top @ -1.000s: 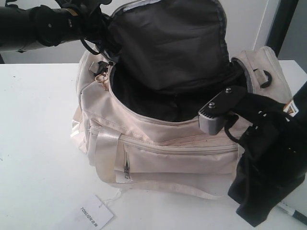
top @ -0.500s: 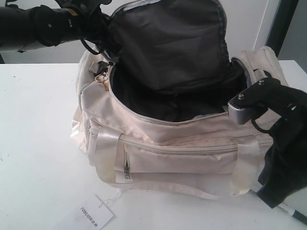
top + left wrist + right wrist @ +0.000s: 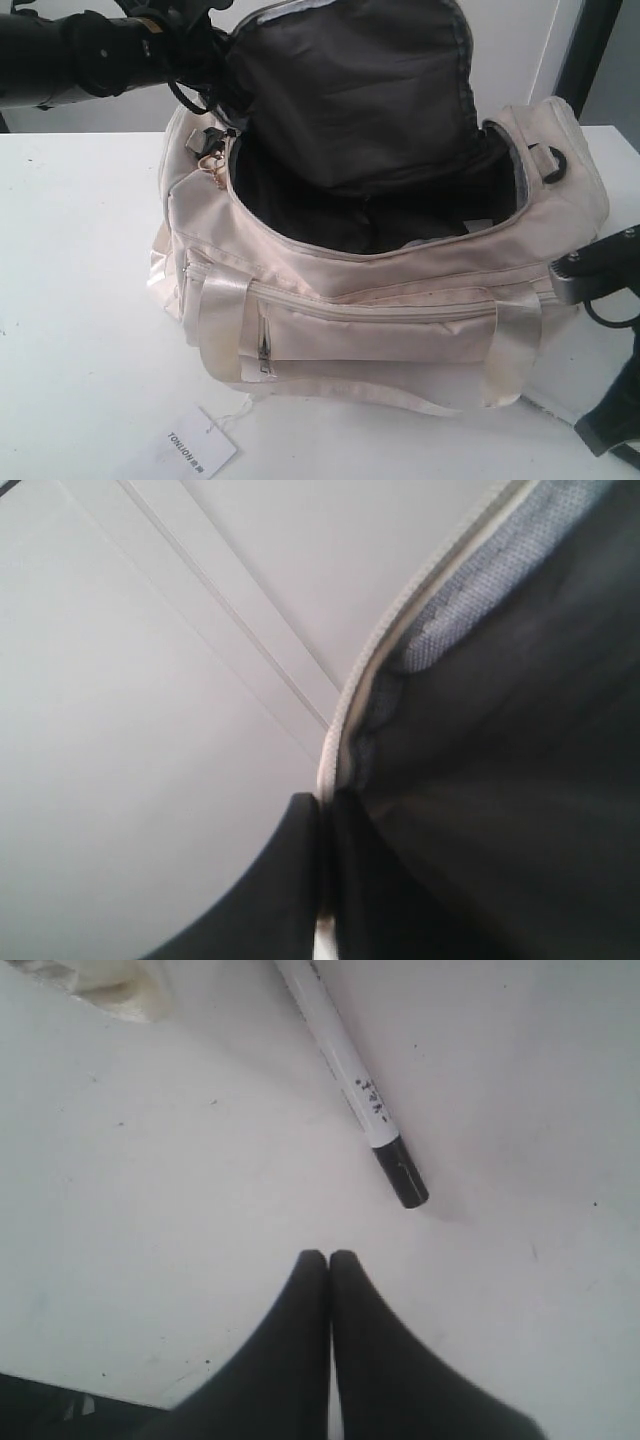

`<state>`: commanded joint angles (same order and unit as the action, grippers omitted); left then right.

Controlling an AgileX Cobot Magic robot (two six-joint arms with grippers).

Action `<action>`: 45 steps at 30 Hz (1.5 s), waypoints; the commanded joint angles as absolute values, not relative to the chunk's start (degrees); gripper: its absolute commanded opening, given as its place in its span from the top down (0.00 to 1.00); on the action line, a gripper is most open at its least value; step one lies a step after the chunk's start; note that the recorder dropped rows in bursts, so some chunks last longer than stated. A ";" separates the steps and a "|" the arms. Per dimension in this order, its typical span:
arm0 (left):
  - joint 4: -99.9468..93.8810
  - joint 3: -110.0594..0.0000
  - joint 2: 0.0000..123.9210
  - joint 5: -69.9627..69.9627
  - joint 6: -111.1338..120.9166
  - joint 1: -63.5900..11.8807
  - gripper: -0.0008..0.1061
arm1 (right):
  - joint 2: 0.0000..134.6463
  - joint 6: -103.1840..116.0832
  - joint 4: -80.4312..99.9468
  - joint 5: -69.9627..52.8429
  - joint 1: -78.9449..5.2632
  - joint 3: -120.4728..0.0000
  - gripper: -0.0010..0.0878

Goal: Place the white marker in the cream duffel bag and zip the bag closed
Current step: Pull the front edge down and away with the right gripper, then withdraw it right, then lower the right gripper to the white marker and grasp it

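Left fingers (image 3: 280, 885) clamped on cream duffel bag (image 3: 380, 330) flap edge, bag open. Right fingers (image 3: 290, 1360) closed, empty, over bench (image 3: 80, 300). White marker (image 3: 350, 1075) flat on bench near bag.

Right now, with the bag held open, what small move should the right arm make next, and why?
Probably open the right gripper and ease it toward the white marker. Its jaws are shut and empty, and the marker lies on the table just beyond them, outside the cream duffel bag, whose flap the left gripper pinches open.
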<state>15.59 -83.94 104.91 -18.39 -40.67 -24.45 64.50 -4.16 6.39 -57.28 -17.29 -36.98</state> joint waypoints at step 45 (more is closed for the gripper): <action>15.59 -83.94 104.91 -18.39 -40.67 -24.45 0.99 | 63.80 9.02 12.52 -41.09 -9.00 -27.52 0.99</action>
